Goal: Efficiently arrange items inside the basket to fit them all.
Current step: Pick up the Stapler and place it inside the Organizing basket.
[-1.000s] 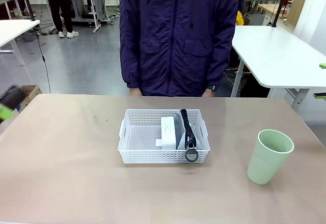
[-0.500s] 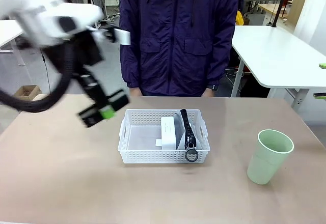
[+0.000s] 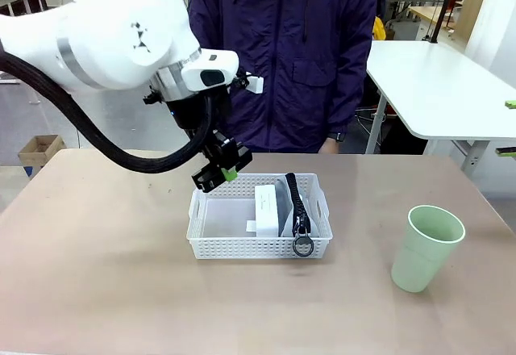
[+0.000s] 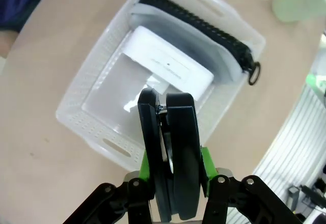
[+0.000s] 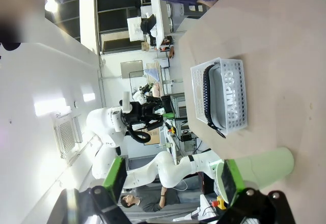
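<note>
While left gripper (image 3: 219, 173) clamps a black stapler (image 4: 175, 147), right gripper (image 5: 171, 180) gapes empty.
Beneath, white lattice plastic basket (image 3: 258, 248) holds small white box (image 4: 168, 63), grey zippered pouch (image 4: 214, 61); pale green tapered cup (image 3: 426, 250) lower right.

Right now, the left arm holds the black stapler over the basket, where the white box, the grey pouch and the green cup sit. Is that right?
Not quite: the green cup stands on the table, right of the basket, not in it, as the front view shows. The rest holds.

Left arm arched in from left, left gripper (image 3: 218, 171) tilted downward, jaws clamped; right gripper (image 5: 170, 179) jaws spread wide
</note>
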Robot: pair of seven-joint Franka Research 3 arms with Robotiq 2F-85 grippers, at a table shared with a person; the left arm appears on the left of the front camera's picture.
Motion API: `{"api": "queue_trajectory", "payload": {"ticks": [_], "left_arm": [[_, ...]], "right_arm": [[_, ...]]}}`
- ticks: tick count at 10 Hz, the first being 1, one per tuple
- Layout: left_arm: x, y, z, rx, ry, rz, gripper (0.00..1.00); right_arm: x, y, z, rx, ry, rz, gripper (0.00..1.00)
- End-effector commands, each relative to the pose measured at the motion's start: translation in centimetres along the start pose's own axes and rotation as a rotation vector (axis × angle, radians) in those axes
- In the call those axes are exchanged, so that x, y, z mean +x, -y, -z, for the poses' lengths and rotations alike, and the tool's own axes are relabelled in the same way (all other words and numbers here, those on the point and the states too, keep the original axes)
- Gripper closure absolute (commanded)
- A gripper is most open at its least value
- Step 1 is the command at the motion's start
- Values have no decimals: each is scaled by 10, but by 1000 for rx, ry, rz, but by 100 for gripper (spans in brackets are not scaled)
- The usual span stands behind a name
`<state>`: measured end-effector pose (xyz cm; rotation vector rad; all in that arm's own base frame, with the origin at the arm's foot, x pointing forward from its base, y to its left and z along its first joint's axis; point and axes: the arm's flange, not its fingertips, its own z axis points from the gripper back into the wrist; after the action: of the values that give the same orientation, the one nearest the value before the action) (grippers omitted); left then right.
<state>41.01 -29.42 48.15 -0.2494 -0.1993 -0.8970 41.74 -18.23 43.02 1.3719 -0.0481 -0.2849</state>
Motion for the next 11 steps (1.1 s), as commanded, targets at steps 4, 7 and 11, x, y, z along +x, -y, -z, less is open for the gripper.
{"api": "queue_trajectory", "payload": {"ticks": [4,7,11], "left_arm": [[1,-2,17,2,-26,-12,58],[2,-1,21,-5,-34,-12,58],[-3,-26,47,-22,40,-8,58]], "right_arm": [[-2,-3,0,-19,2,13,0],[-2,-3,0,-19,2,13,0],[-2,-3,0,-19,2,13,0]]}}
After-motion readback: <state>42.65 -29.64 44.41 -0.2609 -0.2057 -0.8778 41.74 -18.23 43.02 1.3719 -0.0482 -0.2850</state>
